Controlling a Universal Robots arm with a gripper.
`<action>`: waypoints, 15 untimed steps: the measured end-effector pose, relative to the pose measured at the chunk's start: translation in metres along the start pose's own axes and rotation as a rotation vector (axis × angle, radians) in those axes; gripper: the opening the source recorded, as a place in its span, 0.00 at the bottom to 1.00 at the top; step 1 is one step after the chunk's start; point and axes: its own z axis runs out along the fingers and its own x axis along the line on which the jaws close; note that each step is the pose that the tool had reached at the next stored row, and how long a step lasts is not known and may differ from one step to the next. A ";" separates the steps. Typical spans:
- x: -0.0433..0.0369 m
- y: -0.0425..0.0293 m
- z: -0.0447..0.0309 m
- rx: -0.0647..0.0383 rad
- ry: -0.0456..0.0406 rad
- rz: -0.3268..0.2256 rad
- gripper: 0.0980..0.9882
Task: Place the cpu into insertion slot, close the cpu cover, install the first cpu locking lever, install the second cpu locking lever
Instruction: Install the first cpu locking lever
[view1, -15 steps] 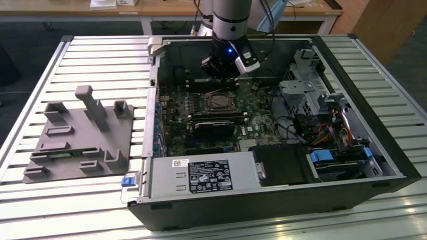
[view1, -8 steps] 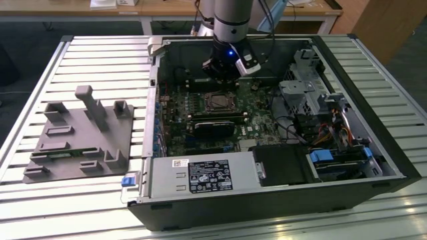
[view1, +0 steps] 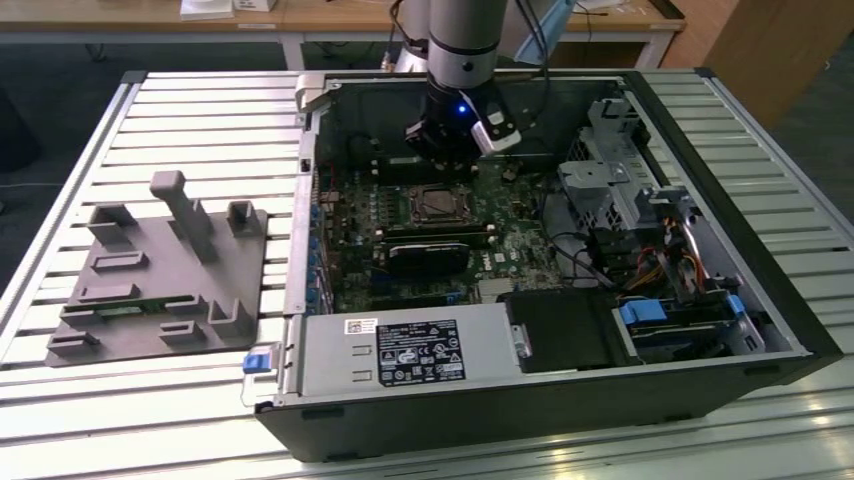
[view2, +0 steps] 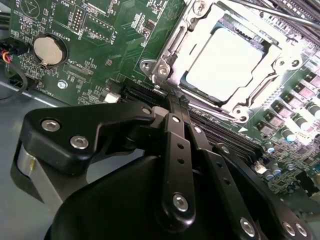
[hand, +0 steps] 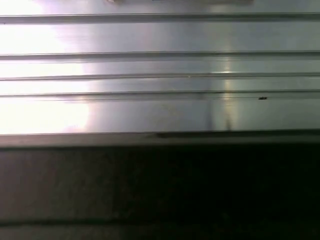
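Slatted metal table (view1: 200, 110) | gripper (view2: 179, 102) clenched, empty | cpu (view2: 225, 62) seated just beyond fingertips

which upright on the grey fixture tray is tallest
The post near the middle of the grey fixture tray; it rises well above the short blocks around it.

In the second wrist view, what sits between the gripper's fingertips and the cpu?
Only the silvery cpu cover frame edge and the black memory slots separate the gripper from the cpu, seen in the second wrist view.
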 end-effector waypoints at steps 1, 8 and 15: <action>0.0000 0.0000 0.0004 0.001 0.0000 0.000 0.01; 0.0000 0.0001 0.0013 0.003 -0.0001 0.000 0.01; 0.0000 0.0003 -0.0006 0.005 -0.0005 0.000 0.01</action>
